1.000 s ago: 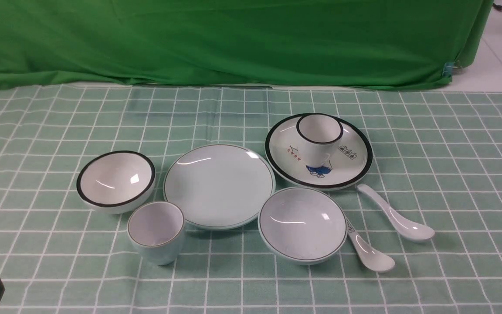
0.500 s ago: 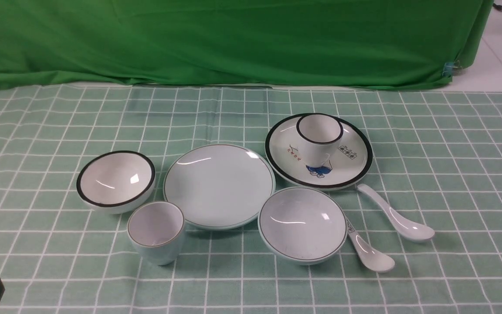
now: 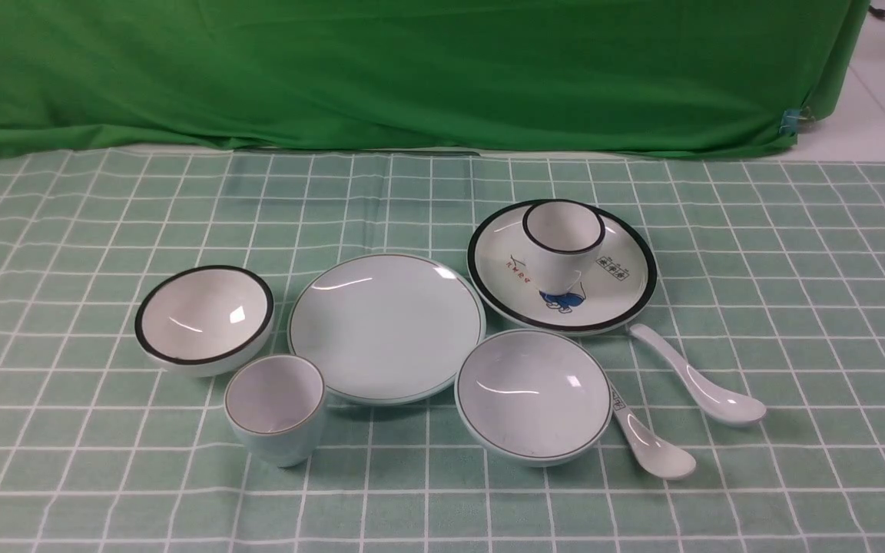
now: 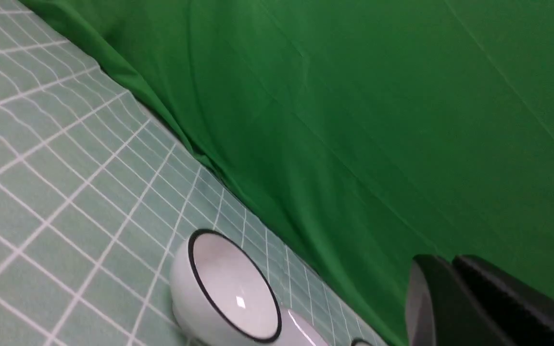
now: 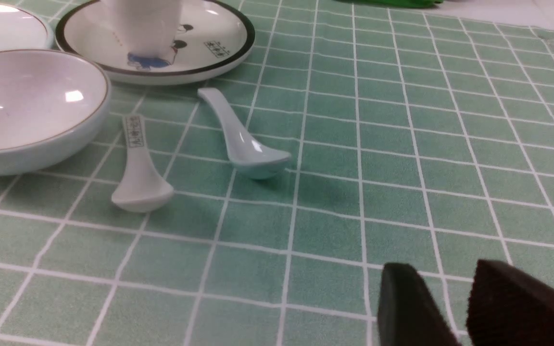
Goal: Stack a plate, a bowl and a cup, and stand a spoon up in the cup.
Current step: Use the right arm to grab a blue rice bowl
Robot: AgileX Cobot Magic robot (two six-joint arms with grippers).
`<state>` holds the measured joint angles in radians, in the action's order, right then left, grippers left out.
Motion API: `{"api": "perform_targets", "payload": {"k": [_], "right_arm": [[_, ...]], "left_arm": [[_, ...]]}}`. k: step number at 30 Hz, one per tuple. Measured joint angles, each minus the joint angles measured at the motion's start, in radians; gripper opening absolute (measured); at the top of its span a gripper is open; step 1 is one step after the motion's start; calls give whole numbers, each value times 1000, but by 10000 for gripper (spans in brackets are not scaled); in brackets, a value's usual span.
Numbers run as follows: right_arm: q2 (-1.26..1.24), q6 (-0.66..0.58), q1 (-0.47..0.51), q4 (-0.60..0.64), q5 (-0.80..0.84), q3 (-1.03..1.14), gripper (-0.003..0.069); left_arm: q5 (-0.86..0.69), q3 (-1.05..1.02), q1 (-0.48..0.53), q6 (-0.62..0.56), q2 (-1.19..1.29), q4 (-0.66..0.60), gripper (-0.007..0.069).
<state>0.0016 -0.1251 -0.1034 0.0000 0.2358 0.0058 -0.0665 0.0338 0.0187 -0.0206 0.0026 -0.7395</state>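
Okay, no bowl stacked yet
Our left gripper (image 4: 445, 263), pinched closed, just left the front view; right gripper (image 5: 443, 266) is partly apart, empty. Plate (image 3: 386, 330) still needs its bowl (image 3: 533, 395).

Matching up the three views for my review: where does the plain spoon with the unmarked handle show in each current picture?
Front view: right of centre, the plain spoon lies beyond the mark-handled one.
Left wrist view: not in it.
Right wrist view: upper middle, the plain spoon.
Shared landmark: the black-rimmed bowl or plate won't do for all three; the green cloth shows in each.
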Motion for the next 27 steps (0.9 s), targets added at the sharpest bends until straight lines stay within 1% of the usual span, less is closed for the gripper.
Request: {"api": "perform_targets", "payload": {"k": [1, 2, 3, 4, 6, 7, 8, 10, 12, 14, 17, 19, 20, 21, 23, 27], "right_arm": [[0, 0, 0, 0, 0, 0, 242], [0, 0, 0, 0, 0, 0, 242], [0, 0, 0, 0, 0, 0, 242], [0, 0, 0, 0, 0, 0, 242], [0, 0, 0, 0, 0, 0, 242], [0, 0, 0, 0, 0, 0, 242], [0, 0, 0, 0, 0, 0, 242], [-1, 0, 0, 0, 0, 0, 242], [-1, 0, 0, 0, 0, 0, 242], [-1, 0, 0, 0, 0, 0, 242], [-1, 0, 0, 0, 0, 0, 242], [-1, 0, 0, 0, 0, 0, 242], [-1, 0, 0, 0, 0, 0, 242], [-1, 0, 0, 0, 0, 0, 242], [-1, 0, 0, 0, 0, 0, 242], [-1, 0, 0, 0, -1, 0, 242]], "left_arm": [[0, 8, 0, -4, 0, 3, 17], [-144, 104, -11, -68, 35, 37, 17], [-190, 156, -17, -107, 56, 48, 17], [-206, 170, -17, -107, 64, 50, 17], [-463, 373, -30, -259, 233, 72, 17], [-562, 436, -30, -304, 318, 80, 17], [-577, 460, -30, -322, 333, 81, 17], [-723, 576, -30, -419, 508, 98, 17], [-794, 651, -33, -471, 619, 102, 17], [-819, 701, -52, -495, 719, 102, 17], [-813, 767, -156, -549, 886, 125, 17], [-782, 782, -239, -558, 943, 151, 17], [-772, 783, -258, -559, 955, 156, 17], [-731, 787, -327, -564, 989, 174, 17], [-644, 787, -421, -570, 1024, 188, 17], [-549, 787, -527, -575, 1035, 189, 17]]}}
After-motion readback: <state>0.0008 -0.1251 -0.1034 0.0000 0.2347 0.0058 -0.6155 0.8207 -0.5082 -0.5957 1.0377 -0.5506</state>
